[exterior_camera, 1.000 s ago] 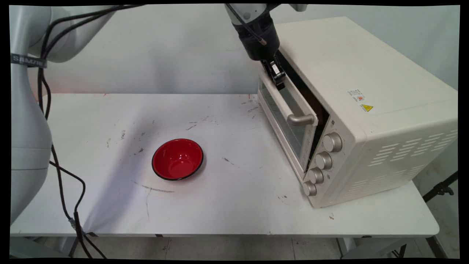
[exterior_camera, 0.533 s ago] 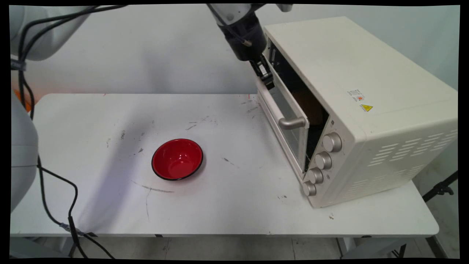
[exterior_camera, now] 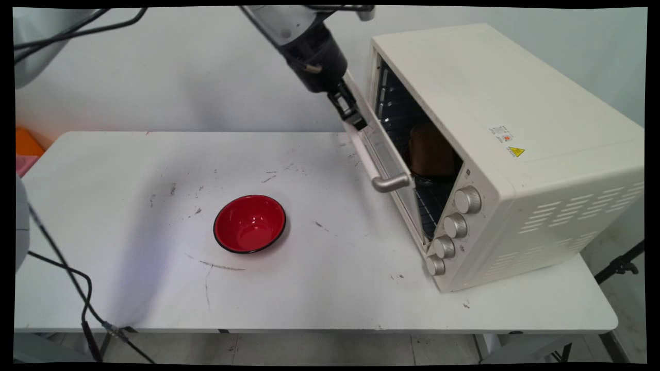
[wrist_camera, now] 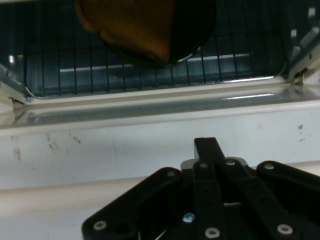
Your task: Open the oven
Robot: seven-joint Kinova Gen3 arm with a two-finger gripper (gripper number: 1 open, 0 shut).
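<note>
1. Main view, against the earlier pictures: the glass-fronted cream oven door (exterior_camera: 384, 154) has swung further out and down from the boxy cream toaster oven (exterior_camera: 508, 154), and the black two-finger gripper (exterior_camera: 356, 119) has travelled left and lower with the door's top edge; the interior, scarcely seen before, now lies open to view.
2. Main view, now: the gripper sits near the middle of the door's upper rim, by the cream bar handle (exterior_camera: 379, 162) with its silver end bracket; whether the fingers clasp the rim or merely press against it, I cannot tell; a brown loaf-like object (exterior_camera: 430, 152) stands on the wire rack (exterior_camera: 433, 198) inside; four silver knobs (exterior_camera: 454, 226) run down the oven's front; a round red bowl with a black rim (exterior_camera: 250, 223) rests well apart on the scuffed white table (exterior_camera: 154, 288).
3. Hand view: the gripper's linkage (wrist_camera: 212, 200) rises over the pale door; beyond lie the rack (wrist_camera: 125, 75) and the brown object (wrist_camera: 135, 25).
</note>
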